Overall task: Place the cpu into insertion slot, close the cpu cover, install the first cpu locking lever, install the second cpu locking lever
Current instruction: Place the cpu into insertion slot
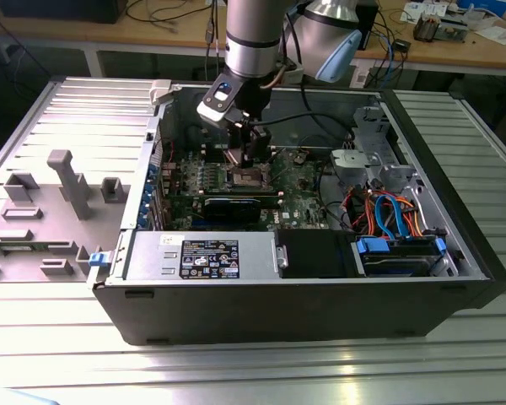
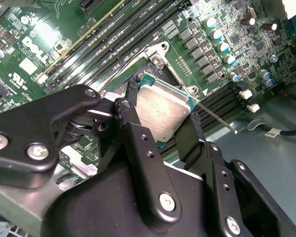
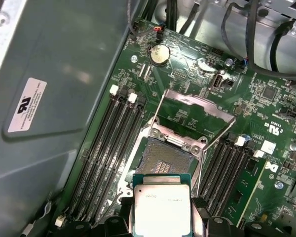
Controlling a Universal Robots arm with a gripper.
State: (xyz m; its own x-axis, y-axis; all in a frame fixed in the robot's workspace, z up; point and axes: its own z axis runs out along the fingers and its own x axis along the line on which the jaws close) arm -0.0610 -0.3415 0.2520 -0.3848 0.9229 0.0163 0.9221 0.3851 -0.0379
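Black two-fingered gripper (image 2: pixel 160 116) fills the foreground of the second wrist view, clenched on the small flat square cpu (image 2: pixel 163 111) with its silvery-grey metal top; the fingers (image 2: pixel 133 133) press opposite edges of the chip. First wrist view: the cpu (image 3: pixel 161 207) hangs between the gripper (image 3: pixel 160 219) tips, tilted a little and not seated. Just past the gripper tips lies the square insertion slot (image 3: pixel 164 159), its dark centre bare inside the shiny rim, with green circuit board around it. Beyond the slot from the gripper, the thin silvery square-framed cpu cover (image 3: pixel 200 102) stands swung open. A thin wire locking lever (image 2: pixel 217 118) juts free beside the gripper, unlatched; a second looks loose on the other side. Long black memory slots (image 3: pixel 108 148) flank the socket on both sides of the gripper. Exterior view: the gripper (image 1: pixel 251 143) reaches down into the open dark grey computer case (image 1: pixel 320 304), which lies on a ribbed metal tabletop (image 1: pixel 236 371). Judgement: step one is under way, with the chip grasped and over the socket; no step is finished, cover and both levers undone.
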